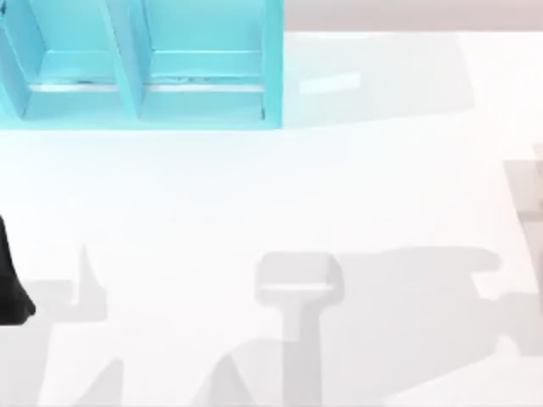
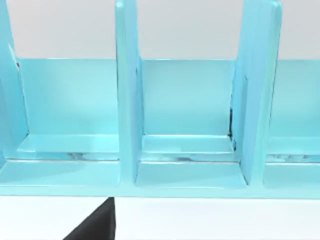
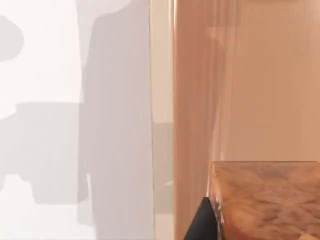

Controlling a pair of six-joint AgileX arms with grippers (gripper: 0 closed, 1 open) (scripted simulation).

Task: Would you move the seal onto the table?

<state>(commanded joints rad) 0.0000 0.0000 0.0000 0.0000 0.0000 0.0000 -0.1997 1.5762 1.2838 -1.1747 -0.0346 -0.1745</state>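
In front of the turquoise shelf unit (image 1: pixel 144 68), whose visible compartments hold no seal, I cannot locate it or tell either end effector's state, so reaching, lifting and setting it on the worktop (image 1: pixel 280 186) seemingly remain.

Wide open bench (image 1: pixel 254 195) in front of the turquoise shelf unit (image 1: pixel 144 68), with free passage to its right side too. Upright dividers (image 2: pixel 127 95) splitting the shelf into narrow bays, walls close on both sides. Black arm part (image 1: pixel 10 284) at the bench's left edge, well apart from the shelf.
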